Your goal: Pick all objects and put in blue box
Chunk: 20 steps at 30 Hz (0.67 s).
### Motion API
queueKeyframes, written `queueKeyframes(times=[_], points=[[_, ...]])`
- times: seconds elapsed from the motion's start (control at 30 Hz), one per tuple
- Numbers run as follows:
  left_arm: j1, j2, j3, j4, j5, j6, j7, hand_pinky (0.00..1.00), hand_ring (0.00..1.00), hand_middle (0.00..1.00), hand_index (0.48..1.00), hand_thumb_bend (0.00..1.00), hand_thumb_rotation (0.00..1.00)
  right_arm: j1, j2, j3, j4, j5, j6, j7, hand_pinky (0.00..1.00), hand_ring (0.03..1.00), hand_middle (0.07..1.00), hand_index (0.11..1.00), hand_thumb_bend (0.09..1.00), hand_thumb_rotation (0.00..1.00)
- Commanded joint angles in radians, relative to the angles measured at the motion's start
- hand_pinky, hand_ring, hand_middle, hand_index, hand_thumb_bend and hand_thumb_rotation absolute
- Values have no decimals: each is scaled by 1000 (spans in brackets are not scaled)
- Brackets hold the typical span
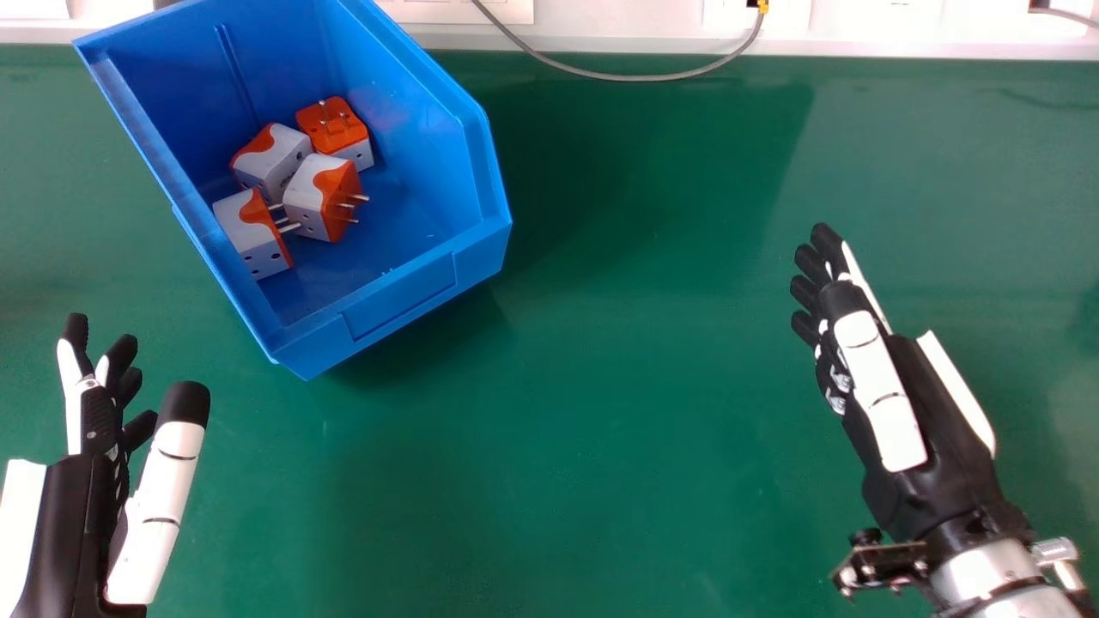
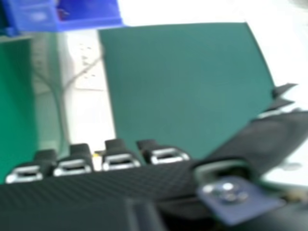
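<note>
- Adapters [image 1: 300, 190] are lying inside the blue box [image 1: 403, 299], beyond the left hand [image 1: 99, 421] and to its right, well apart from the right hand [image 1: 932, 412].
- Both hands are gripping nothing, fingers pointing out nearly straight.
- The box is sitting on the green surface [image 1: 601, 446].

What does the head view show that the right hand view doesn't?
Head view: all four orange and white plug adapters inside the blue box, with metal prongs poking out of some, and the right arm's silver forearm.

Right hand view: little socket holes in a white strip, and the right hand's bumpy, textured part up close.

Both: the blue box, the green table, the grey cable and the right hand.
</note>
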Motion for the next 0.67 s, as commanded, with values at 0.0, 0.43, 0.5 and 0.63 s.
queueKeyframes(times=[0.0,0.43,0.5,0.63], points=[[6,0,-1,-28,6,-13,8,914,971,982,992,682,960,2,-25,-20,-47,-4,20,10,1000,1000,1000,1000,274,1000],[-9,-1,-10,-19,8,-10,10,919,974,984,995,709,962,-43,-14,-49,-8,-13,-63,24,1000,1000,1000,1000,294,1000],[-17,3,-8,-14,6,-9,8,924,977,986,998,688,969,-55,-7,-52,9,-14,-79,20,1000,1000,1000,1000,282,1000],[-38,12,-6,-2,5,-4,6,926,978,987,999,669,972,-82,5,-54,31,-27,-100,6,1000,1000,1000,1000,288,1000]])
